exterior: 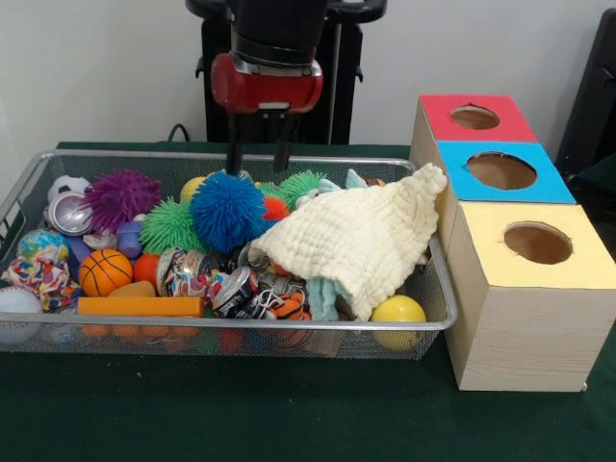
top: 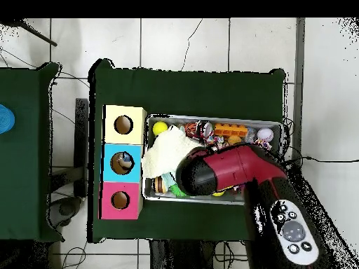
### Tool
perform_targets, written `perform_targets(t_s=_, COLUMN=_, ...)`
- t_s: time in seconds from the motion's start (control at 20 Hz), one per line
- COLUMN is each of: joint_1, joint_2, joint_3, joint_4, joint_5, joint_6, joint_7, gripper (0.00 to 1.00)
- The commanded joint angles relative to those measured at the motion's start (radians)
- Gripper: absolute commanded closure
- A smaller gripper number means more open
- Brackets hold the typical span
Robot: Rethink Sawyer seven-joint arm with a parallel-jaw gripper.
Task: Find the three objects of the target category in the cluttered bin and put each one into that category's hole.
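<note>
The gripper (exterior: 259, 154) hung open and empty over the bin (exterior: 241, 323) (behind the blue spiky ball (exterior: 227, 212)). No clear bottle showed among the clutter; something lay inside the blue-topped hole (top: 122, 163).

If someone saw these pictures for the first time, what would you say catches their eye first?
Probably the wire mesh bin, crammed with bright toys, above all a blue spiky ball near its middle and a cream cloth draped over its end nearest the wooden box. That box beside it has red, blue and yellow holes. The red end effector hangs open above the ball.
</note>
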Motion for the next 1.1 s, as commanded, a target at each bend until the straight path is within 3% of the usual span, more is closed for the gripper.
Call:
perform_targets(t_s=0.05, joint_1=-0.118, joint_2=-0.070, joint_3=0.074, joint_4=0.022, joint_5=0.036, joint_6=0.098, joint_7=-0.242, gripper=0.00)
perform_targets(t_s=0.3, joint_1=-0.171, joint_2=-0.140, joint_3=0.139, joint_4=0.012, joint_5=0.099, joint_6=0.204, joint_7=-0.339, gripper=0.00)
perform_targets(t_s=0.45, joint_1=-0.176, joint_2=-0.161, joint_3=0.143, joint_4=0.000, joint_5=0.081, joint_6=0.230, joint_7=-0.349, gripper=0.00)
perform_targets(t_s=0.6, joint_1=-0.162, joint_2=-0.129, joint_3=0.116, joint_4=0.004, joint_5=-0.021, joint_6=0.170, joint_7=-0.306, gripper=0.00)
perform_targets(t_s=0.9, joint_1=-0.087, joint_2=-0.008, joint_3=-0.013, joint_4=-0.012, joint_5=-0.234, joint_6=0.019, joint_7=-0.045, gripper=0.00)
perform_targets(t_s=1.1, joint_1=-0.033, joint_2=0.047, joint_3=-0.077, joint_4=-0.043, joint_5=-0.355, joint_6=-0.042, joint_7=0.063, gripper=0.00)
